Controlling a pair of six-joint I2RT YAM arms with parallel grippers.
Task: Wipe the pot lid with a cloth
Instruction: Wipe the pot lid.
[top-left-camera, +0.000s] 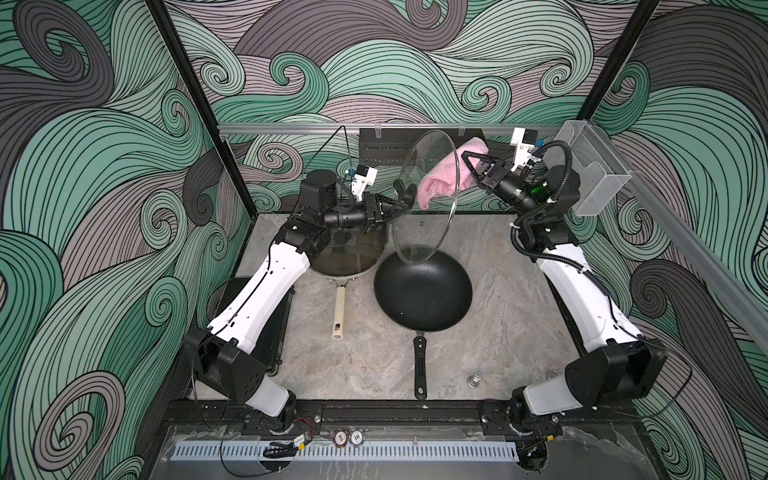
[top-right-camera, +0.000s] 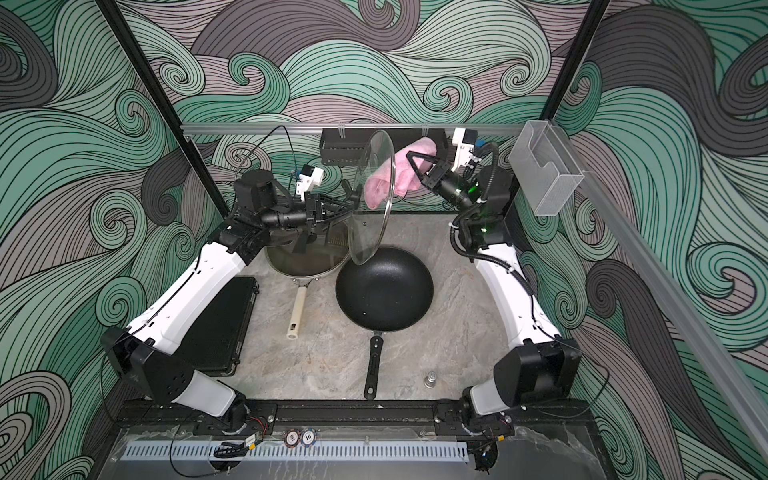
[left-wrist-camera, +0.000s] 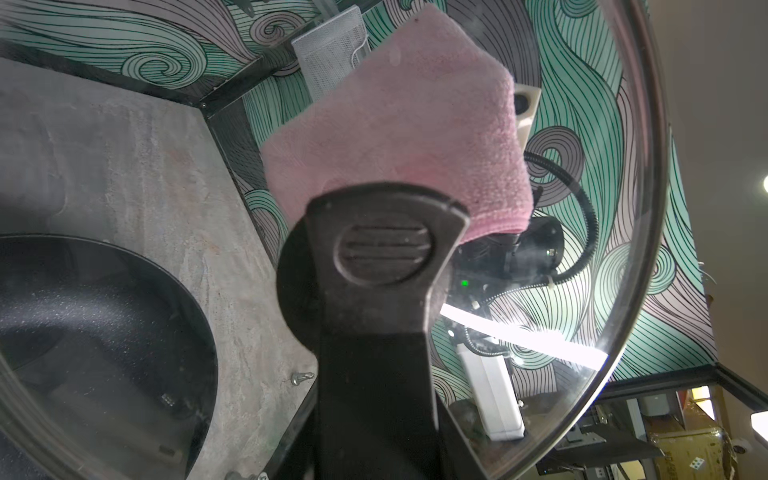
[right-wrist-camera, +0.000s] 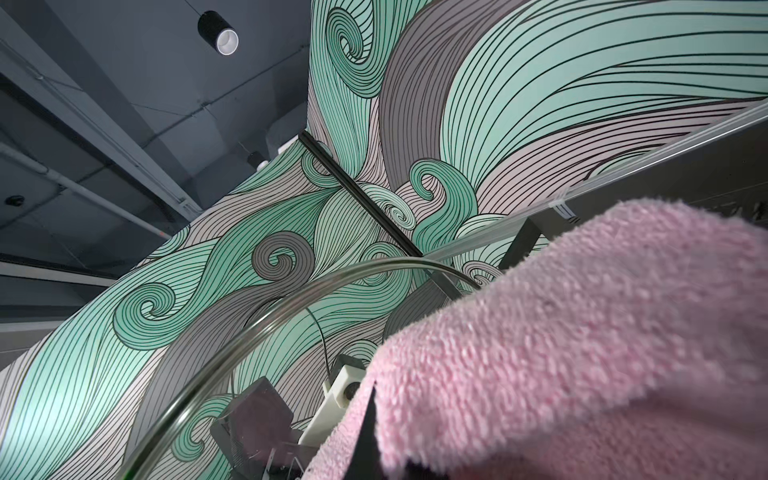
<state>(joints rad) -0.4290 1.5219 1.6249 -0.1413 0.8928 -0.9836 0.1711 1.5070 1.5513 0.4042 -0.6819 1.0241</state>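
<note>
Pot lid (top-left-camera: 428, 226) held on edge in the air above the black pan (top-left-camera: 423, 291). The left gripper (top-left-camera: 400, 204) is clamped narrowly on the knob (left-wrist-camera: 382, 253), so the domed face turns toward the left arm and the hollow face toward the right arm. The right gripper (top-left-camera: 469, 166) is fully closed on the pink cloth (top-left-camera: 442, 176), which lies against the upper half of the hollow face and, through the glass in the left wrist view, appears pressed flat. The unwiped glass probably lies below the cloth, toward the lower rim. The right arm is the nearer one for that stroke.
</note>
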